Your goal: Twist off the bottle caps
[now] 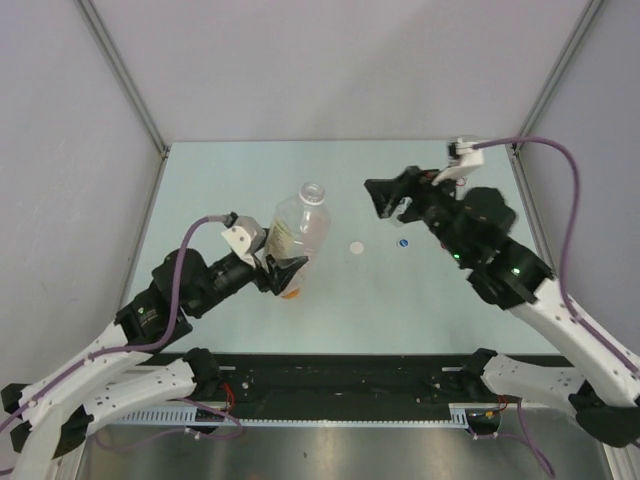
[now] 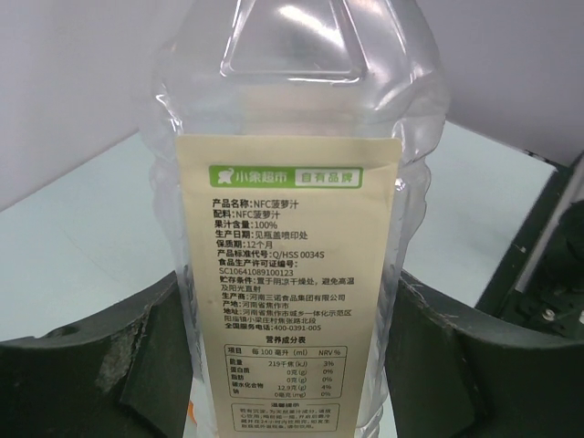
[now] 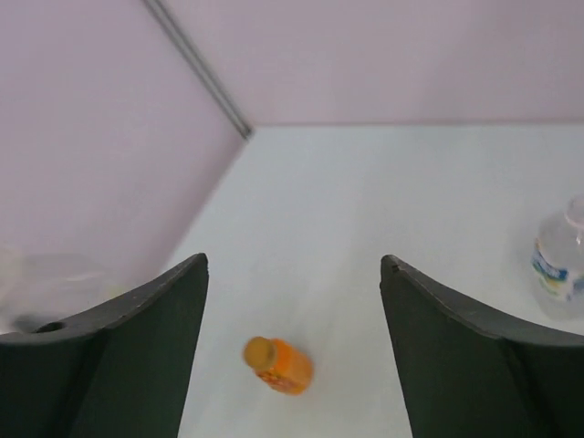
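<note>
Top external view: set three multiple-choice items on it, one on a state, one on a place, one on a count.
1. The large bottle is: A lying free; B held by the left gripper, neck open; C capped.
2. The white cap lies: A on the bottle's neck; B in the left gripper; C on the table.
3. Loose caps in view: A two; B one; C four.

B: the gripper's fingers clamp the bottle and its neck is bare.
C: the cap rests on the table between the bottle and the open right gripper.
A: only the white cap and the blue cap show.
</note>
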`<state>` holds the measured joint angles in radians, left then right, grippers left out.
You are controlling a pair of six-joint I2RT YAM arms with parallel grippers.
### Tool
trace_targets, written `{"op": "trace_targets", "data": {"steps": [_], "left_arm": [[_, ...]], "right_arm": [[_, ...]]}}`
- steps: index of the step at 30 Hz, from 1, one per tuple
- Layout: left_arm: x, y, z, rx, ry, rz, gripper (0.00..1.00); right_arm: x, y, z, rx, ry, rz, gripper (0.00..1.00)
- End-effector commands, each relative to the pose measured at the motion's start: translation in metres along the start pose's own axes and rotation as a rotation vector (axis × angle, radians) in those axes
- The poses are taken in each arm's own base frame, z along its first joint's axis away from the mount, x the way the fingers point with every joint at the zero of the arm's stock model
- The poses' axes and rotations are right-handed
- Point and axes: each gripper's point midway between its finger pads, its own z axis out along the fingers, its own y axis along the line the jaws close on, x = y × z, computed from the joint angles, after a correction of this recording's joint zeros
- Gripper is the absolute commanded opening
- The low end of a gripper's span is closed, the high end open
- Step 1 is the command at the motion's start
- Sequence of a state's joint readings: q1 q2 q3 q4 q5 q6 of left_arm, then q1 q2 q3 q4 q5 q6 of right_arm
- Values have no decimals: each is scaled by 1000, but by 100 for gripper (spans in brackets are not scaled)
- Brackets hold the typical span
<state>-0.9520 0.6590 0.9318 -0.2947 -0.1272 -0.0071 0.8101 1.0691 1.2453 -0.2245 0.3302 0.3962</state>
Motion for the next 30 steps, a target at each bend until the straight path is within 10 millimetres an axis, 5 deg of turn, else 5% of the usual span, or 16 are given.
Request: {"op": "trace_targets", "data": {"steps": [1,4,10,30], "left_arm": [[-6,-37,11,218,-48,64,1],[0,-65,13,383,-19,70,0],[10,-96,18,558,51,37,0],[9,-91,31,516,60,26,0]], "right_arm": [[-18,44,-43,-307,20,10,83],[-31,64,-72,-454,15,40,87],[-17,78,-89,-570,105,49,89],[13,69,-101,-541,208,-22,81]]}}
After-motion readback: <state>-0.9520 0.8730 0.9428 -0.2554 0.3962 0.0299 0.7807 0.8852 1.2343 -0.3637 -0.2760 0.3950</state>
